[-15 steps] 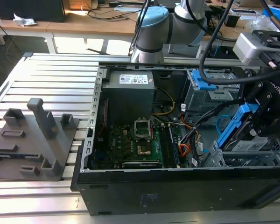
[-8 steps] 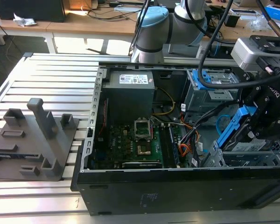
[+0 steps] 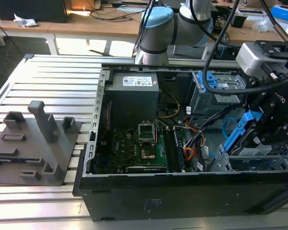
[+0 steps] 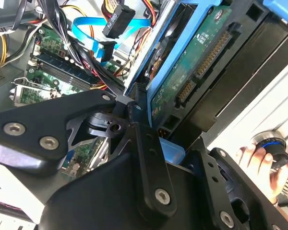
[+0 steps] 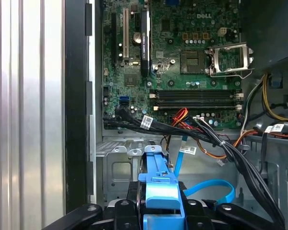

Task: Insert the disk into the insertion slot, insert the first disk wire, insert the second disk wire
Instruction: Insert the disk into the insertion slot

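Blue-framed disk (image 5: 157, 178) (on edge) sits gripped in the tool (image 5: 159, 211).

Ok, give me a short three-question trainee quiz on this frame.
1. True or false: the disk sits fully inside the insertion slot.
2. What does the gripper clamp? A the disk; B a black cable; C the motherboard.
3. Fill in: the second disk wire is coloured ____.
Key: 1 false, it is held tilted outside the slot; 2 A; 3 light blue.
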`<state>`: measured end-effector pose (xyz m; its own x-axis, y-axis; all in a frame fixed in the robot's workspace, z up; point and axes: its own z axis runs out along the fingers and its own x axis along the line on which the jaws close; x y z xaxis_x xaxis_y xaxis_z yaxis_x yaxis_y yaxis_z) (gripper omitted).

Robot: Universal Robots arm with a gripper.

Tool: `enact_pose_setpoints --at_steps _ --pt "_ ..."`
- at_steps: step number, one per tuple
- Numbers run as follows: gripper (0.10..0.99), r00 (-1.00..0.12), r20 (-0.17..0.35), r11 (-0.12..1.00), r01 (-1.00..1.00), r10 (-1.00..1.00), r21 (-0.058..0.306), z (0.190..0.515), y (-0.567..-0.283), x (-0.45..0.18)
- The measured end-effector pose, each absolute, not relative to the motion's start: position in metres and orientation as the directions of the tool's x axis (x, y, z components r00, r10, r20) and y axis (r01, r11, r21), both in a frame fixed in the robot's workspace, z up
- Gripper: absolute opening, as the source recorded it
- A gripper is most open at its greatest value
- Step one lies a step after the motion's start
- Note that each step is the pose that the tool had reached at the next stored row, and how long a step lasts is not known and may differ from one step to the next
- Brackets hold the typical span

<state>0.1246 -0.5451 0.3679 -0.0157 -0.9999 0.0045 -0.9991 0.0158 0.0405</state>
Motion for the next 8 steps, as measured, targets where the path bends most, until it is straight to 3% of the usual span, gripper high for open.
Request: enact_pose_setpoints --at_steps 8 --pt "0.369 -0.016 0.004 0.016 -0.999 -1.000 0.041 0.3588 -0.5450 0.1246"
